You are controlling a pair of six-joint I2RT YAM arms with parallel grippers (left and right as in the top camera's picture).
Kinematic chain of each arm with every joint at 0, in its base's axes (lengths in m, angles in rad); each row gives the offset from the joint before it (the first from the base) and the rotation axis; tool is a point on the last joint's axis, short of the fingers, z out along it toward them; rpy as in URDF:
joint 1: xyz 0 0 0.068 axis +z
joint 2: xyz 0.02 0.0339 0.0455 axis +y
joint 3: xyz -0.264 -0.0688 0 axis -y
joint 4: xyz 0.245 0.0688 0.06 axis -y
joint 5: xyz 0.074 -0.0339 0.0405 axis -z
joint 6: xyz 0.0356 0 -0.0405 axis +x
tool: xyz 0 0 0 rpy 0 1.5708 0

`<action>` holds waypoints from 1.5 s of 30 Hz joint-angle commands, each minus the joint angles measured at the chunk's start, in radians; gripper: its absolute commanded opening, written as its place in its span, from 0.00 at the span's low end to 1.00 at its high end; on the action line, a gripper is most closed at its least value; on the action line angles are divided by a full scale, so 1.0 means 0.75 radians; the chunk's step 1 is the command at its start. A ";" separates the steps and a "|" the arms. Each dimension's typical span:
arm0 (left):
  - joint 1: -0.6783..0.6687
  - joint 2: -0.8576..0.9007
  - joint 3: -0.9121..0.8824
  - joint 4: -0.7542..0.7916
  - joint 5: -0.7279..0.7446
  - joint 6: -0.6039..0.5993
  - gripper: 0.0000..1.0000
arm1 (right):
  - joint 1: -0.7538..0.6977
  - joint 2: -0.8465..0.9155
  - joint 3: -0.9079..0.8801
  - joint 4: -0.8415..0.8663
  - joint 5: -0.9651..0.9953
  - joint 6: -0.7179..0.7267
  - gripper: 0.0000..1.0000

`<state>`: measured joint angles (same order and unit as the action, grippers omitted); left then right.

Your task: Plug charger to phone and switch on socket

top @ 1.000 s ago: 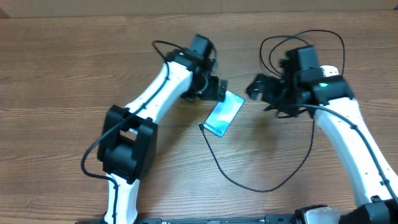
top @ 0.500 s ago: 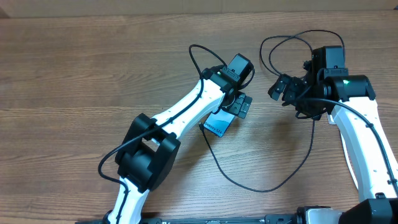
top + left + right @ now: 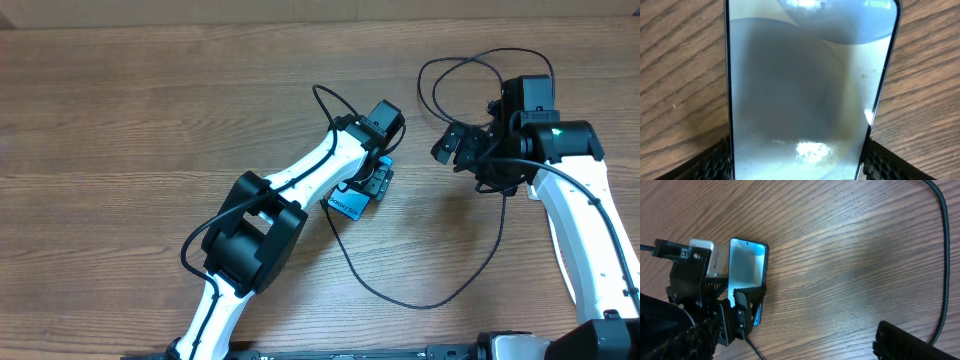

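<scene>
The phone (image 3: 347, 204) lies flat, screen up, at the middle of the tabletop (image 3: 150, 120), mostly under the left arm's wrist. The left fingers (image 3: 715, 162) are spread to either long edge of it, hard beside the dark frame; whether they already press on it I cannot tell. It looks like a stiff, thin slab with slick glass and smooth edges, light but easy to skid on the wood, so the long edges near the middle seem the place to hold, squarely and not hard.

The charger (image 3: 400, 297) runs from the phone's lower-left end in a slack loop toward the lower centre, then up to the coils at upper right. It looks limp and light; it probably wants gripping right behind the small tip. Whether the tip is seated I cannot tell.

The right fingers (image 3: 900, 340) hang wide apart, empty, at upper right.
</scene>
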<state>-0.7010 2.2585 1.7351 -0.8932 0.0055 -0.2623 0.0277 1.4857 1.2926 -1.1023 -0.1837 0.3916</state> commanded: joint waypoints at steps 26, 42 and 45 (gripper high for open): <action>0.233 0.037 0.149 -0.138 0.595 -0.160 0.78 | 0.011 -0.003 -0.265 0.201 -0.392 -0.044 1.00; 0.270 0.036 0.157 -0.154 0.893 -0.031 0.79 | 0.387 0.083 -0.599 0.919 -0.386 0.367 0.93; 0.270 0.037 0.157 -0.153 0.942 0.007 0.80 | 0.407 0.124 -0.599 0.992 -0.385 0.392 0.87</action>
<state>-0.4911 2.2829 1.8202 -1.0046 0.6254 -0.3145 0.3183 1.5501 0.8501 -0.3904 -0.5045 0.6239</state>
